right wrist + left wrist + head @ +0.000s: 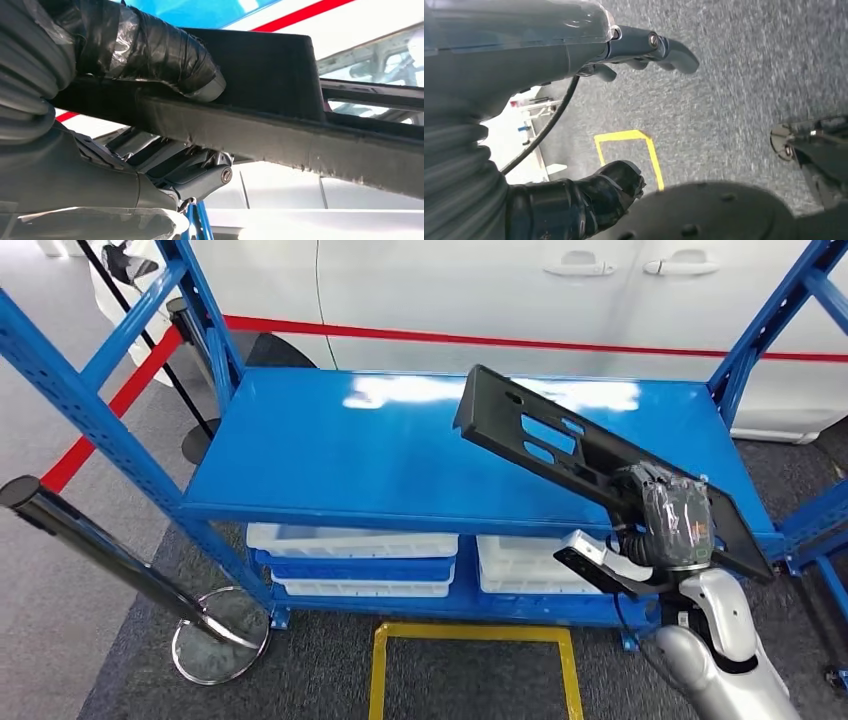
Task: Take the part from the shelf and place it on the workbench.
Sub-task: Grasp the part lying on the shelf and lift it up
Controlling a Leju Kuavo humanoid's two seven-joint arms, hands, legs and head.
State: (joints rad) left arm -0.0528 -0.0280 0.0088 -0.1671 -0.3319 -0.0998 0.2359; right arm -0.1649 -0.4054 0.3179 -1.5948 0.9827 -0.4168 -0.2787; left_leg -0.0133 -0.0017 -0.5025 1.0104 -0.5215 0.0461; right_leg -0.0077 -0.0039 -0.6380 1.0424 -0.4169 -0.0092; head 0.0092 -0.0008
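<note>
With the part (560,445) up off the shelf (350,450), status:
right hand (672,522): clamped on the part's near end, thumb (165,55) on one face, fingers (200,177) under the other
part: long black panel, tilted, far end high over the blue shelf top, touching nothing else
left hand (624,55): holding nothing, fingers loosely apart, over grey carpet (734,75)
shelf: white bins (350,540) on the lower level

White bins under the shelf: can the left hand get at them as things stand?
Probably not. The left hand hangs low over the carpet, holding nothing; the bins sit tucked under the blue shelf.
</note>
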